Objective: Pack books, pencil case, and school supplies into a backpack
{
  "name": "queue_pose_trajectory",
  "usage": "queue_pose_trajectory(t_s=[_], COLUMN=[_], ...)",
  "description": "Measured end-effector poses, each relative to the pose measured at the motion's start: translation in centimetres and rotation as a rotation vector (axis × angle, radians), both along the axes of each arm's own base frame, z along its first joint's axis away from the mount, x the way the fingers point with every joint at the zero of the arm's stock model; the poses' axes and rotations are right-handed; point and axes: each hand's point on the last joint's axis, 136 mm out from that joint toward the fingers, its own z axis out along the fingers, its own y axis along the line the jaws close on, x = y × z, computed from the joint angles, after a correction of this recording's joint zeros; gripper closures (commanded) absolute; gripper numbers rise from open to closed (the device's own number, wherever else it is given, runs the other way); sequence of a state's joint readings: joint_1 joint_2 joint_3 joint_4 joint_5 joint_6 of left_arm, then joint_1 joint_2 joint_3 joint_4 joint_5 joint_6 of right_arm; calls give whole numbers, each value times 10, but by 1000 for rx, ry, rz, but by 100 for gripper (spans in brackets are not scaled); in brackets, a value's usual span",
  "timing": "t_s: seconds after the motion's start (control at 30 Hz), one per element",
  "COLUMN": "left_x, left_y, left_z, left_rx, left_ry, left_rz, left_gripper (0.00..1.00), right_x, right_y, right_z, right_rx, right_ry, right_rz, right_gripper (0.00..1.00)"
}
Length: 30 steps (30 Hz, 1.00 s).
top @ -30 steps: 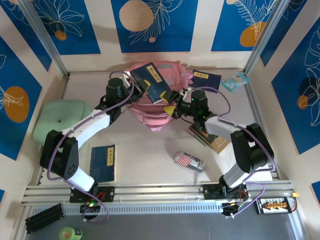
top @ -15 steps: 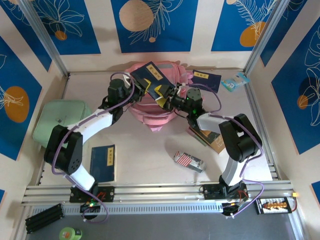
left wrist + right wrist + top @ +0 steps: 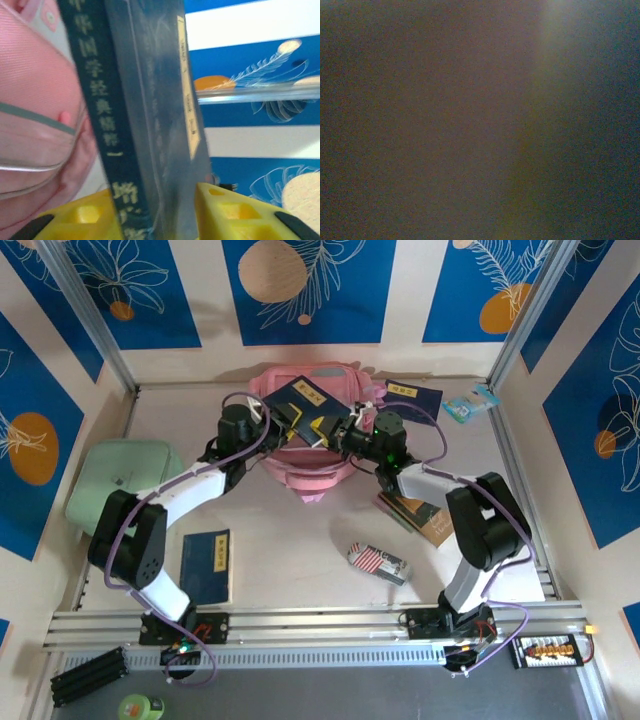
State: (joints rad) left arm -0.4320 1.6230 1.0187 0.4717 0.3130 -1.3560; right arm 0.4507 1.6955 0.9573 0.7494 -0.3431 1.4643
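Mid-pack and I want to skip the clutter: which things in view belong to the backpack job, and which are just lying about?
Job: backpack; navy book over the backpack; navy book at the back; navy book front left; tan notebook; striped pencil case.
Lying about: mint-green case; pale blue packet.

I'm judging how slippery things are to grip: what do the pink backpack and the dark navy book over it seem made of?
Backpack: woven fabric, probably nylon or polyester, matte; fine ribbed weave and soft bulges show in the left wrist view. Book: paper with a smooth card cover, perhaps slightly glossy; thin flat shape, printed gold lettering, faint sheen.
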Motion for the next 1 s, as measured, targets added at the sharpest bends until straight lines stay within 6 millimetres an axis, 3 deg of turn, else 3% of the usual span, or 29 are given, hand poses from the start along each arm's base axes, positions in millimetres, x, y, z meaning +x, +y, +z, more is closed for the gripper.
queue_pose_trajectory(t_s=[0.17, 0.23, 0.4, 0.57, 0.77, 0.9, 1.0], left_x=[-14, -22, -34, -39, -43, -45, -34], left_y=[12, 17, 24, 18, -5, -22, -27], left_z=[-23, -27, -38, -31, -32, -59, -79], left_rx=[169, 256, 510, 734, 993, 1157, 1275], left_ry=[20, 8, -24, -147, -349, -448, -482], left_rz=[-31, -57, -179, -338, -544, -718, -824], left_gripper=[21, 15, 9, 0, 2, 12, 21], right_x=[-7, -8, -6, -9, -17, -21, -24], right_y=[-20, -31, -64, -95, -125, -141, -149], right_z=[1, 4, 13, 13, 8, 9, 4], right_rx=[-122, -165, -250, -341, -439, -474, -493], right_ry=[-19, -34, -77, -89, -79, -74, -59], right_rz=[-39, -62, -146, -223, -286, -321, -336], right_gripper=[95, 95, 95, 95, 96, 96, 96])
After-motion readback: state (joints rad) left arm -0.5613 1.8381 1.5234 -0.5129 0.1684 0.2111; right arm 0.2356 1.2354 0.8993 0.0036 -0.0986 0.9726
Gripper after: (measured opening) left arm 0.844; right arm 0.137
